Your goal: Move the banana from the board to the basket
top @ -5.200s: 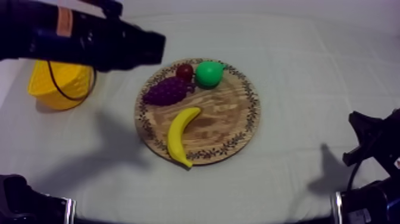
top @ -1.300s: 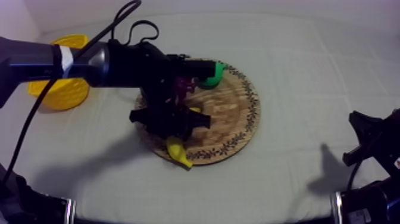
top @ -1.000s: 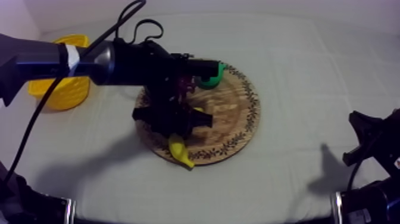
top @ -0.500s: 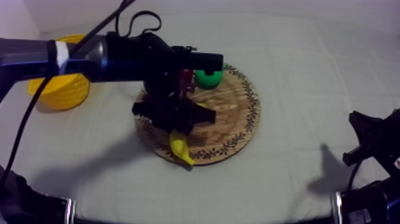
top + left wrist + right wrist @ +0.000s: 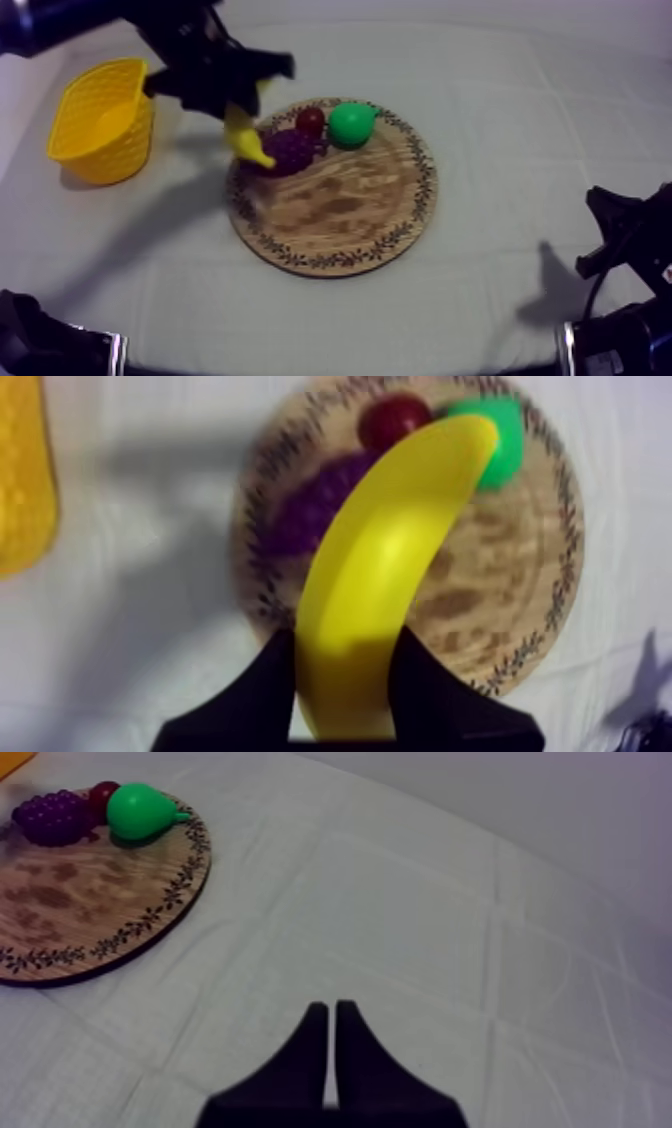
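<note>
The right gripper (image 5: 331, 1007) rests low at the near right corner of the table, over the grey-white cloth (image 5: 480, 300). Its two black fingers are pressed together into a narrow wedge with nothing between them. I judge it is parked there because the task needs only one arm. Further in, near the middle of the table, lies the round wooden board with a patterned rim (image 5: 340, 210), and its near half is bare. At its far edge a purple bunch of grapes (image 5: 290, 150), a small red fruit (image 5: 310, 121) and a green pear (image 5: 351, 123) sit close together. Above the board's far left edge the left gripper (image 5: 345, 646) clamps the yellow toy banana (image 5: 390, 566) around its middle, one finger on each side. The banana hangs in the air with one end pointing down towards the grapes. The arm comes in from the far left corner, wrist turned downward. It probably holds the banana high so that it will clear the wall of the yellow basket (image 5: 100, 165), which stands at the far left edge, apart from the board. The banana is not yet in it.
</note>
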You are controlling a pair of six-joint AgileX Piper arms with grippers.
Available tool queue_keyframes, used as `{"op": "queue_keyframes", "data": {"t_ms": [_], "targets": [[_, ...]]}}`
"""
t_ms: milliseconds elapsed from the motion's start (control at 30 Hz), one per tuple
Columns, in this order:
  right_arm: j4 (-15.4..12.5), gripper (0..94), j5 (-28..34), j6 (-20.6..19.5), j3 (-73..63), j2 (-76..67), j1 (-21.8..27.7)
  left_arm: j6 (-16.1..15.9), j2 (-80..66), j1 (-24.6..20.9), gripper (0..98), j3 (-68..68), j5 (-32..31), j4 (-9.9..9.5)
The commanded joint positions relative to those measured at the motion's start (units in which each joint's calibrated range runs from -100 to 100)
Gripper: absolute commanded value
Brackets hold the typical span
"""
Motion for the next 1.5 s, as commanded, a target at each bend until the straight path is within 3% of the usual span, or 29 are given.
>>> {"op": "queue_keyframes", "data": {"t_ms": [0, 333, 600, 900, 1133, 1467], "targets": [[0.0, 0.5, 0.0, 0.0, 0.0, 0.0, 0.0, -0.9, -2.7, -4.0, 26.8, -1.3, 0.8, -0.6], [0.0, 0.5, 0.0, 0.0, 0.0, 0.0, 0.0, -5.1, -4.4, -17.0, 26.9, -5.9, 2.1, -3.46], [0.0, 0.5, 0.0, 0.0, 0.0, 0.0, 0.0, -6.2, -0.5, -23.7, 27.5, -5.7, 0.2, -4.36], [0.0, 0.5, 0.0, 0.0, 0.0, 0.0, 0.0, -5.6, 0.5, -28.1, 27.2, 2.1, -4.8, -4.18], [0.0, 0.5, 0.0, 0.0, 0.0, 0.0, 0.0, -6.3, 2.7, -30.2, 28.1, 6.7, -12.1, -2.81], [0.0, 0.5, 0.0, 0.0, 0.0, 0.0, 0.0, -6.7, 9.6, -32.0, 29.0, 6.8, -17.2, -2.12]]}}
